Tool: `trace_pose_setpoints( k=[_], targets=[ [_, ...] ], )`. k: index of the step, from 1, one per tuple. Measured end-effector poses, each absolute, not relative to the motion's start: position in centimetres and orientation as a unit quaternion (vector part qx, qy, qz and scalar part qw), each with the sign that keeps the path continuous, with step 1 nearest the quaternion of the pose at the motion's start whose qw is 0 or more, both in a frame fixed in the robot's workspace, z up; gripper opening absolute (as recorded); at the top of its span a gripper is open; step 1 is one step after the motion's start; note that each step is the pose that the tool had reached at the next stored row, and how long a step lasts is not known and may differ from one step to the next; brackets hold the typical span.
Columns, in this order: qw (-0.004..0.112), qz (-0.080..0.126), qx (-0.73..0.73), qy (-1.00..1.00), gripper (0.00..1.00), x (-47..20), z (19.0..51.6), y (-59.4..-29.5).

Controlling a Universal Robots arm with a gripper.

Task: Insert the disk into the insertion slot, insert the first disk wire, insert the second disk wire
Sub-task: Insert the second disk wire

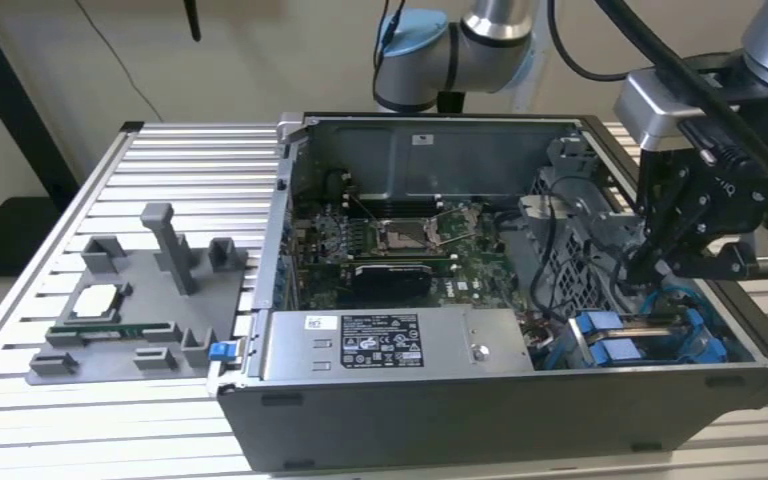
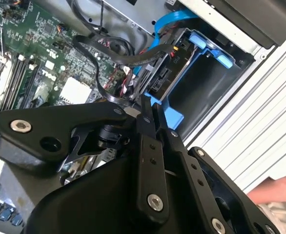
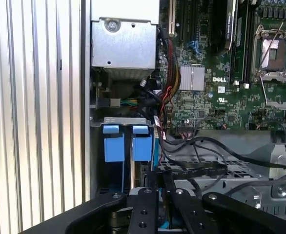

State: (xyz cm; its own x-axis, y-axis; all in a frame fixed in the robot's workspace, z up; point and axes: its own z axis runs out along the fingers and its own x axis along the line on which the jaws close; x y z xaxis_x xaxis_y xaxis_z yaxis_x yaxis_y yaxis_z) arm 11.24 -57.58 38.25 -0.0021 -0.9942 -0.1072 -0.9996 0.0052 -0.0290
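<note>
Reaching down into an open grey metal computer case (image 1: 491, 420), the black gripper (image 1: 638, 268) hangs over the drive cage at the case's 4 o'clock corner in the exterior view. Its jaws are pressed nearly together, thin black fingers (image 2: 148, 117) tapering to a point just beside the drive's connector edge; whether they pinch a wire cannot be told.

The disk (image 2: 158, 80), a flat dark drive clipped in a glossy bright blue plastic carrier frame, sits inside the insertion slot (image 2: 209, 85), a rectangular bay of dull grey sheet metal with blue plastic tabs (image 3: 112, 142). A flat blue ribbon cable (image 2: 170, 24) and black cables (image 2: 109, 46) curve near its connector end.

At the case's centre lies the green circuit board (image 1: 398, 250) with its square metal socket. A grey labelled power-supply box (image 1: 384, 345) sits at 6 o'clock. Beside the case, on the ribbed aluminium surface (image 1: 37, 420), stands a matte grey plastic fixture tray (image 1: 144, 300).

The silver-jointed arm (image 1: 491, 40) arcs in from 12 o'clock, wrist angled steeply downward.
</note>
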Motion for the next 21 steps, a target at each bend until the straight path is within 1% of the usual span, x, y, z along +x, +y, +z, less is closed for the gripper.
trace_pose_setpoints(
  k=[4, 13, 21],
  targets=[
    [0.049, 0.027, -0.703, 0.709, 0.0, 11.2, 37.9, -57.7],
    [0.056, 0.02, -0.687, 0.725, 0.0, 11.2, 36.7, -57.9],
    [0.056, 0.019, -0.677, 0.733, 0.0, 11.8, 36.1, -58.0]
  ],
)
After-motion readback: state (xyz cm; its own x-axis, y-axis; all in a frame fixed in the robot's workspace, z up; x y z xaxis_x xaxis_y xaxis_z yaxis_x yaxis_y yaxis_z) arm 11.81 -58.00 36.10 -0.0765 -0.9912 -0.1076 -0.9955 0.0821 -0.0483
